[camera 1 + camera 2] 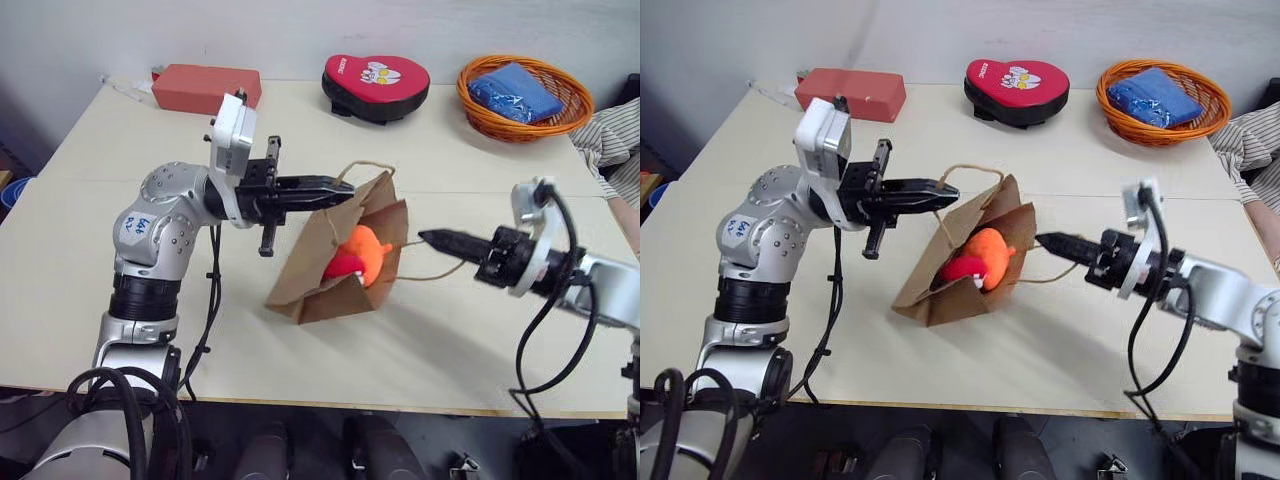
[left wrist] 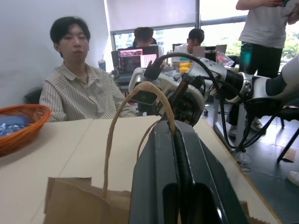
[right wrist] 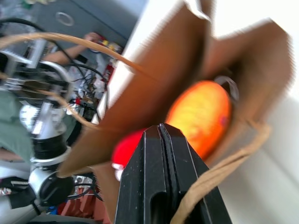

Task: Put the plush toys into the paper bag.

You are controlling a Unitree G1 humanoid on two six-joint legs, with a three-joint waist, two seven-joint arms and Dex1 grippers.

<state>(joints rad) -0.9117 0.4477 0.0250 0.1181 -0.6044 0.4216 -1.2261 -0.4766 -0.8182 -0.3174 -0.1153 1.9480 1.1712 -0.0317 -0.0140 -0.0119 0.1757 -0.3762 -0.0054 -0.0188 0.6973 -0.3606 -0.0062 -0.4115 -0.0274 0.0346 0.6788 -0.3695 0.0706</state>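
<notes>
The brown paper bag (image 1: 320, 262) stands tilted at the table's middle, its mouth turned toward my right side. Inside it sit both plush toys, the fuzzy orange one (image 1: 366, 250) and, below it, the red one (image 1: 342, 266). My left gripper (image 1: 345, 185) points right and is shut on the bag's upper cord handle (image 2: 112, 135), holding that side up. My right gripper (image 1: 425, 238) points left at the bag's mouth, shut on the other cord handle (image 1: 440, 272), which stretches from the bag to its fingers. The right wrist view looks into the bag at the orange toy (image 3: 201, 116) and the red toy (image 3: 126, 149).
A red box (image 1: 205, 87), a red heart-shaped pad (image 1: 375, 85) and an orange wicker basket (image 1: 523, 97) holding something blue line the table's far edge. A person's striped sleeve (image 1: 615, 140) reaches in at the far right. Other people sit and stand behind the table.
</notes>
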